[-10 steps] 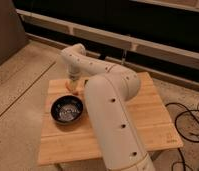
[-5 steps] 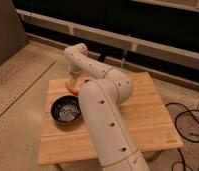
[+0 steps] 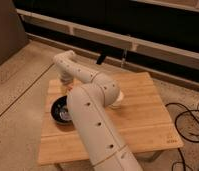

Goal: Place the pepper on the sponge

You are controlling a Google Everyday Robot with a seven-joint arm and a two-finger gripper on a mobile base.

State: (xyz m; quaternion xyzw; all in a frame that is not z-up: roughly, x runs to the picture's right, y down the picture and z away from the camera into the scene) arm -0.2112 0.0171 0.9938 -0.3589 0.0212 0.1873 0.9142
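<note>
My white arm rises from the bottom of the camera view, bends at the table's middle and reaches back left. The gripper (image 3: 66,84) hangs from the wrist over the table's back-left part, just behind the dark bowl (image 3: 59,110). A small orange patch under the gripper, at the bowl's far rim, looks like the pepper (image 3: 69,88); I cannot tell whether it is held. The sponge is hidden from view.
The wooden table (image 3: 143,120) stands on a speckled floor. A white round cup (image 3: 118,97) peeks out right of the arm's elbow. A dark strip and a small pale thing show beyond the table's back edge. Black cables (image 3: 190,125) lie to the right.
The arm's forearm and elbow have swung left and toward the table's middle, covering more of the table. The gripper stays behind the bowl at the back left.
</note>
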